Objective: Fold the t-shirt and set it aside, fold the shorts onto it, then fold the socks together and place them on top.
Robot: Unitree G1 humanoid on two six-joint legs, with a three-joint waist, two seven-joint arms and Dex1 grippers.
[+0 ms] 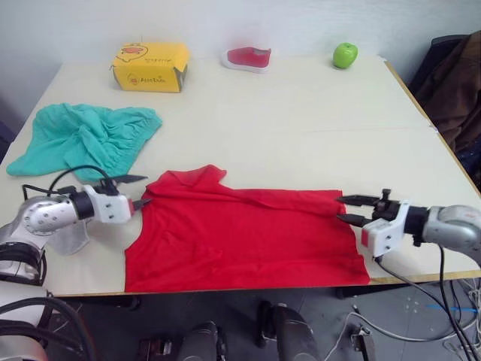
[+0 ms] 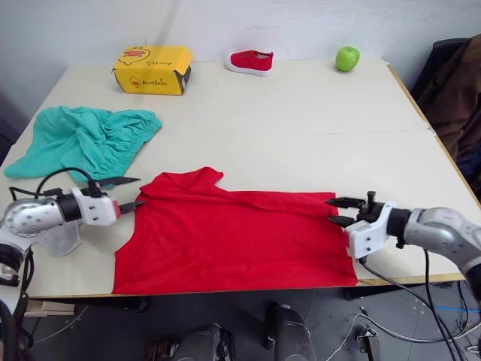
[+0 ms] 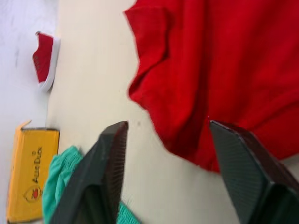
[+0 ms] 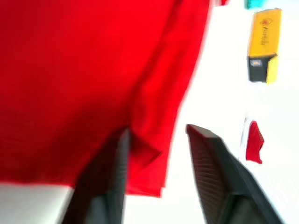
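Observation:
The red t-shirt (image 1: pixel 240 233) lies spread flat along the table's front edge, with one sleeve pointing away from me. My left gripper (image 1: pixel 143 190) is open at the shirt's left edge, its fingers straddling the cloth's border (image 3: pixel 187 140). My right gripper (image 1: pixel 340 209) is open at the shirt's right edge, one finger over the cloth (image 4: pixel 154 116). The teal shorts (image 1: pixel 86 139) lie crumpled at the left side of the table. A small light grey piece of cloth, the socks (image 1: pixel 73 238), lies partly hidden under my left arm.
A yellow cardboard box (image 1: pixel 150 66), a red-and-white shoe (image 1: pixel 248 57) and a green apple (image 1: pixel 345 54) stand along the table's far edge. A dark jacket (image 1: pixel 458 83) hangs beyond the right edge. The table (image 1: pixel 301 128) is bare between the shirt and those things.

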